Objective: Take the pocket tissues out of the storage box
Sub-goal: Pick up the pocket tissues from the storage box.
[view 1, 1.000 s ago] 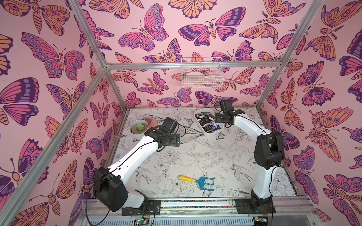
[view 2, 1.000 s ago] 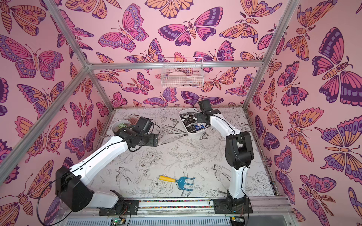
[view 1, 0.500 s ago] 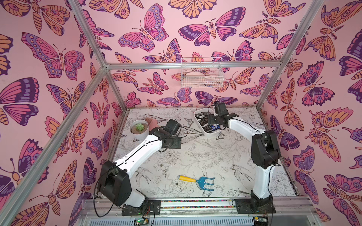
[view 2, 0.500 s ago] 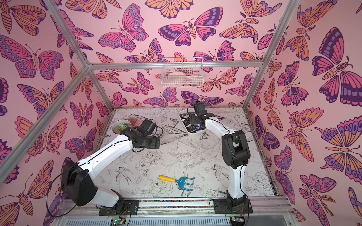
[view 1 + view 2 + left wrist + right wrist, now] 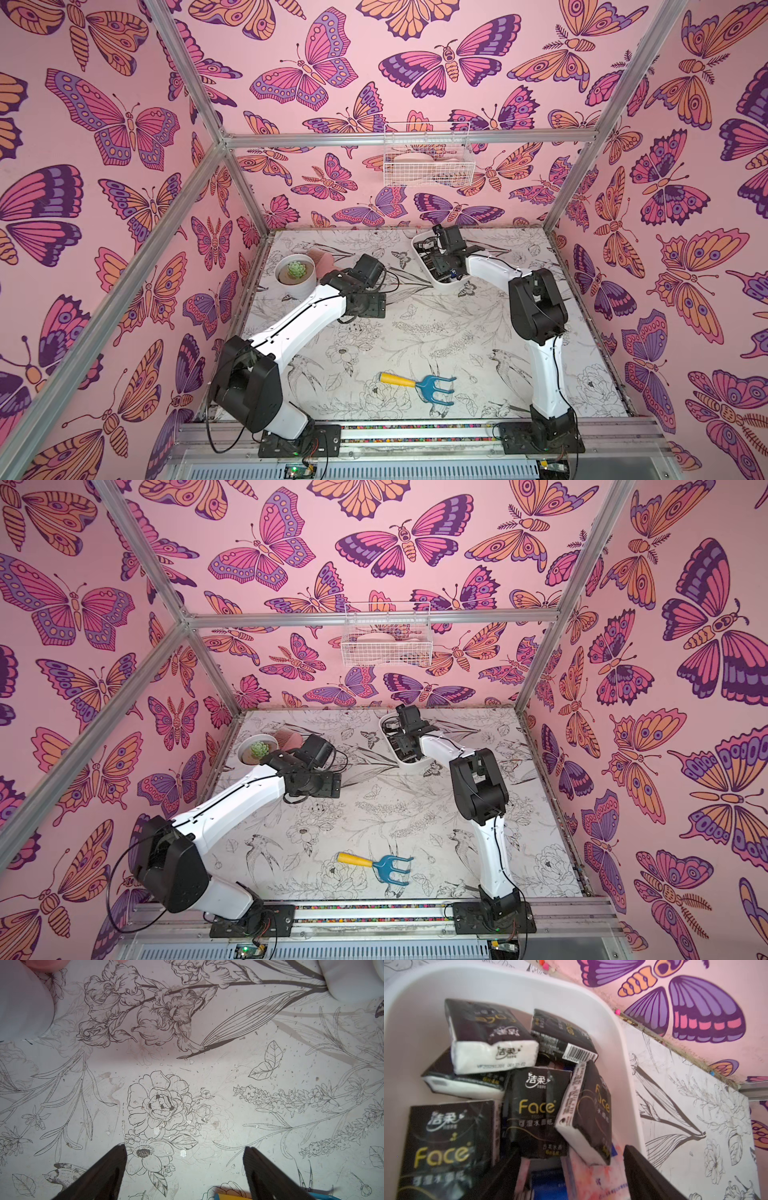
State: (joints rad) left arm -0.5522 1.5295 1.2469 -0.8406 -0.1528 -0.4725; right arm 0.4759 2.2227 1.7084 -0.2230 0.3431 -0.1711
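Hovering right hand [image 5: 570,1153] over pocket tissues [image 5: 536,1109]

Robot test booth.
Silver aluminium frame bars [image 5: 311,139], pink butterfly-print wall panels [image 5: 332,62], two white robot arms [image 5: 307,320] [image 5: 544,374] bolted to a metal base rail [image 5: 415,434].

The left pincer [image 5: 184,1148] is holding its 2 black fingers [image 5: 108,1172] spread wide above the flower-printed surface [image 5: 207,1076].
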